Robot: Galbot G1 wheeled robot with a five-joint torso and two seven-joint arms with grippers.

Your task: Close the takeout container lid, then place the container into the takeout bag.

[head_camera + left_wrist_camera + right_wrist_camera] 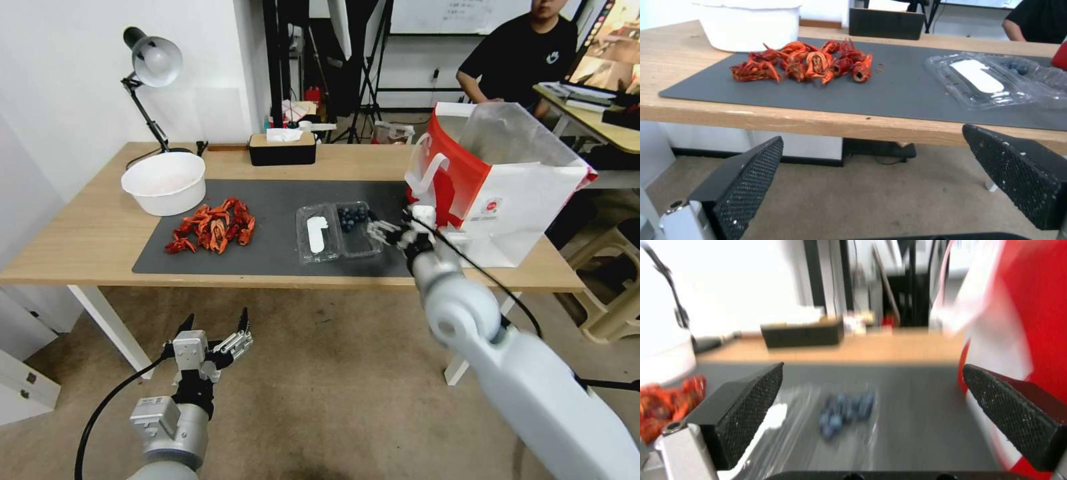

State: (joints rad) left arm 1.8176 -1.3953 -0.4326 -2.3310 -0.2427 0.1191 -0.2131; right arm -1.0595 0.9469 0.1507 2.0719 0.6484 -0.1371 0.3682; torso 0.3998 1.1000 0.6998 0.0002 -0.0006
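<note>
The clear plastic takeout container [339,231] lies flat open on the dark grey mat [273,253], blueberries [351,215] in one half, its white-labelled lid [316,234] beside. The right gripper [379,230], fingers spread, hovers seemingly just beside it, near the glossy red-and-white takeout bag [497,183]. The left gripper [215,325] hangs open just short of the table, crayfish shells [213,227] ahead

R arm reaches fwd from lower right, elbow bent, wrist low over the table's near edge. R pincer [381,230] points left-fwd, fingers spread wide; both black mesh pads [749,406] well apart in the wrist view. L arm hangs low, short of the table, wrist pointing up-fwd. L pincer [215,327] wide open too, pads [746,186] far apart, holding nothing.
</note>
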